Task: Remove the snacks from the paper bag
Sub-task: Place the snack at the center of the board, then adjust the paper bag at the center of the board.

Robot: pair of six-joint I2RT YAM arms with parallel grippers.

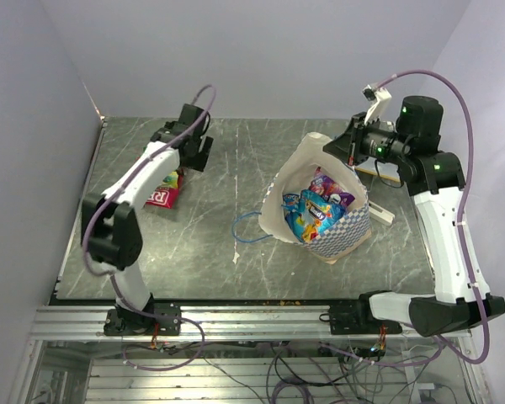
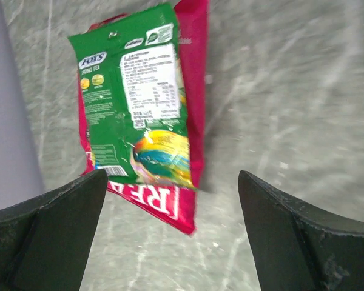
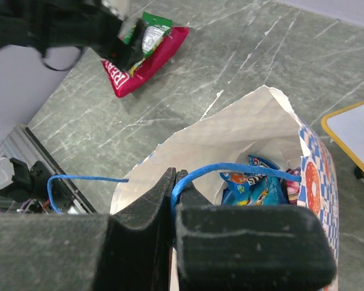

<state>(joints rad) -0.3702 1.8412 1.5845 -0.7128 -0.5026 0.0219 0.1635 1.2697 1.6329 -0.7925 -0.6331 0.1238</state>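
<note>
We see our left pincer spread wide and holding nothing, hanging above the table. Below it, and closer to the finger on the left of its wrist view, lie two of the snacks. A green packet rests on top of a red packet, both flat on the table, and neither finger touches them.

Our right pincer is closed on a blue cord handle of the paper bag, with the cord pinched between its fingers above the bag's rim. The bag stands just below and ahead of this pincer with its mouth gaping upward. The checkered outside shows on the side nearest the pincer. Down inside, lower than the fingers, we make out a blue packet and, from overhead, a purple packet among others we cannot tell apart. A second cord handle lies slack on the table on the bag's side away from this pincer. A yellow-edged white board lies beside the bag. The red and green packets sit well apart from the right pincer.
</note>
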